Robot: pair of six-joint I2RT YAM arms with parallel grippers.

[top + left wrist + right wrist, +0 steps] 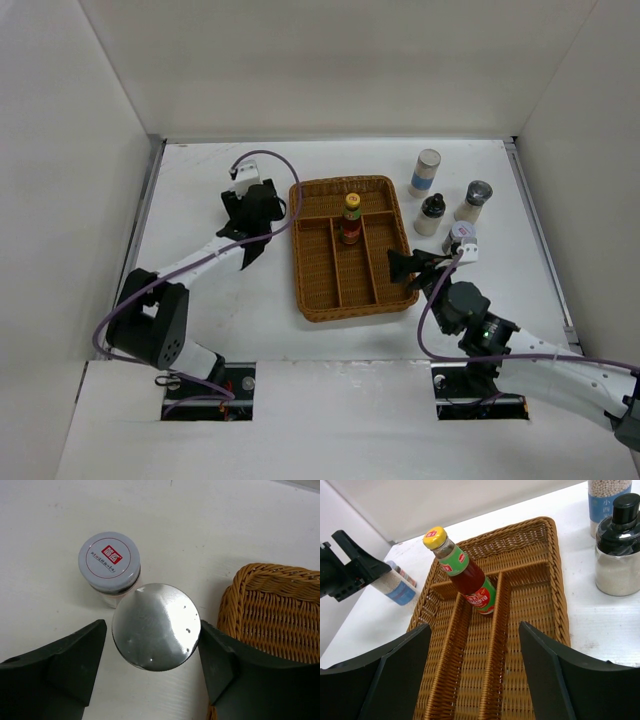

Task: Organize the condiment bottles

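one sauce bottle [351, 220] in the wicker tray [312, 290], the other jars on the table [220, 320]
top view: the yellow-capped sauce bottle stands upright at the far end of the tray's middle long compartment; right of the tray stand a blue-banded jar [425, 172], a grey-capped jar [474, 200], a black-capped jar [431, 214] and a white-lidded jar [462, 240], the last just beside the right gripper [408, 272] at the tray's right rim; the left gripper [245, 225] hangs left of the tray. left wrist: its fingers [60, 665] flank a silver-capped jar [156, 627], a sliver of table showing on one side, so i cannot tell whether they pinch it; a red-marked jar [109, 562] stands just beyond. right wrist: fingers [395, 670] spread wide, nothing between them, over the tray.
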